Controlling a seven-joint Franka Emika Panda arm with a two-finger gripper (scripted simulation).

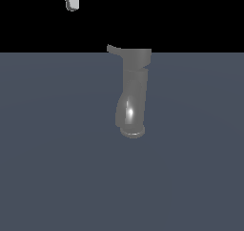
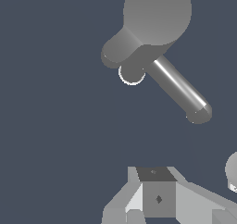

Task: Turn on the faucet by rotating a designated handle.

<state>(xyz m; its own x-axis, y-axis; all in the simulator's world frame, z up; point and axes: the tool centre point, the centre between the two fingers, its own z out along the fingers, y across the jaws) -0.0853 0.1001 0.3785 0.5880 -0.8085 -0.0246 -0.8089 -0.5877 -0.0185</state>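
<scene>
Glossy grey metal faucet (image 1: 133, 96) on matt, smooth slate-blue floor (image 1: 57, 168).

A bare simulated test scene, no real room: flat slate-blue floor (image 1: 57, 177) without texture, cut off by a plain black backdrop (image 1: 190, 15). Rendered look throughout, with a smooth grey faucet (image 1: 133, 96) standing alone, unconnected to any sink or wall.

The glossy grey metal faucet (image 1: 133, 94) stands upright on the flat dark surface (image 1: 57, 168). The small thin grey lever handle (image 1: 113, 49) sticks out from the faucet's top cap toward the exterior view's left. The white robot gripper (image 1: 71, 0) hangs well apart from the faucet, above it and farther to the exterior view's left.
</scene>
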